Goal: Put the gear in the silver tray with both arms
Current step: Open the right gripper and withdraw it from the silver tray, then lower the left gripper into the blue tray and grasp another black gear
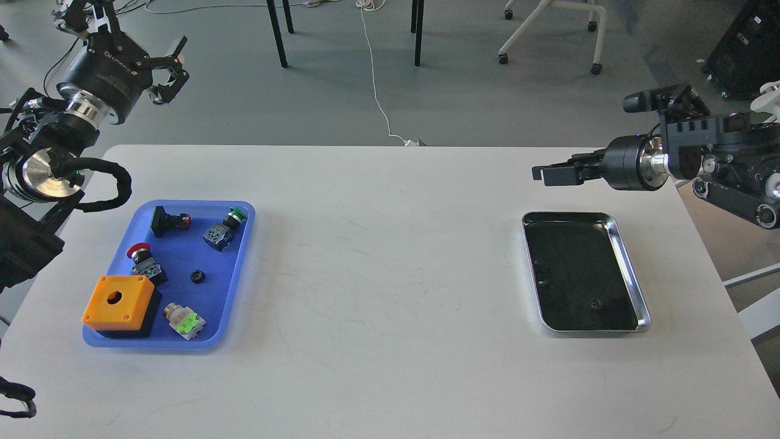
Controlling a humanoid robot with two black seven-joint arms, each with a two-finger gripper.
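— So where's the gear sitting?
— In the blue tray, far left of the silver tray. L gripper is hanging spread, empty — R gripper, can't tell.

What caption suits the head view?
Both grippers, left and right, raised; gear in blue tray; silver tray.

The white table bears a blue tray and the silver tray.

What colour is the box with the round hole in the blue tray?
Orange: the square plastic box with one round hole sits on a black base, seen best in the head view.
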